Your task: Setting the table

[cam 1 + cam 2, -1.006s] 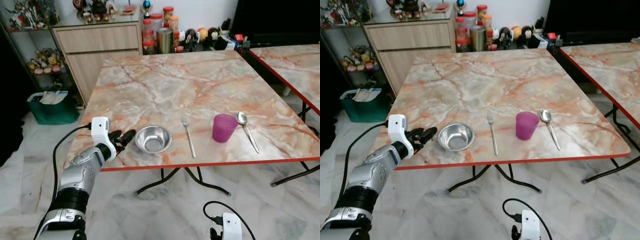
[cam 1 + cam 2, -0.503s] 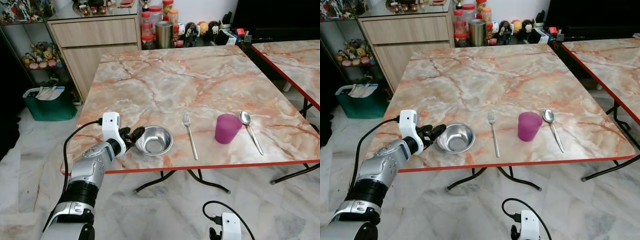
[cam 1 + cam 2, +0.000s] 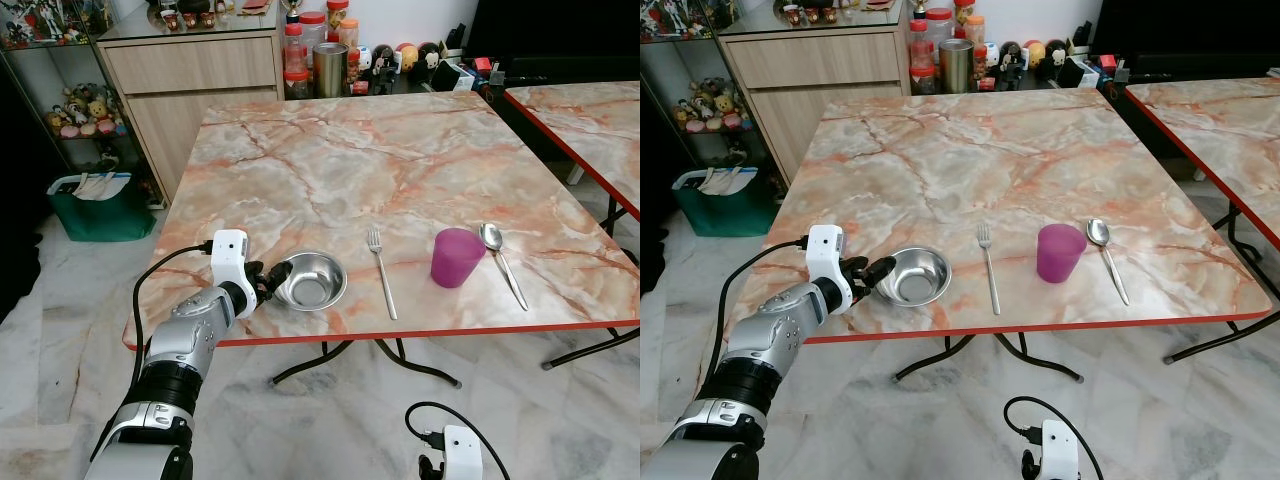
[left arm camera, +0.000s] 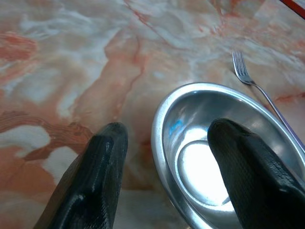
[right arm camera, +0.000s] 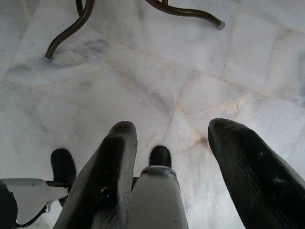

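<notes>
The steel bowl is parked near the front edge of the marble table, toward its left end, and it's sitting upright with nothing in it. From the bowl, the fork is found at about 3 o'clock, laid lengthwise with the tines pointing to the far side. Further along at 3 o'clock the purple cup is stood upright, and the spoon is laid just beside the cup on its right, bowl end away from the robot.

The left gripper is held at the bowl's 9 o'clock, right at the rim. Its fingers are spread apart and the rim is straddled: in the left wrist view one finger is seen outside the bowl over the marble, the other is seen over the bowl's inside. Nothing is actually pinched yet, and whether the rim is touched can't be told.

The right gripper is hung low beside the body with its fingers spread wide, nothing held, and the pale tiled floor and a table leg are seen past it.

At about 11 o'clock beyond the table a wooden cabinet is stood against the wall, with jars next to it, and a green bin is seen on the floor at about 10 o'clock.
</notes>
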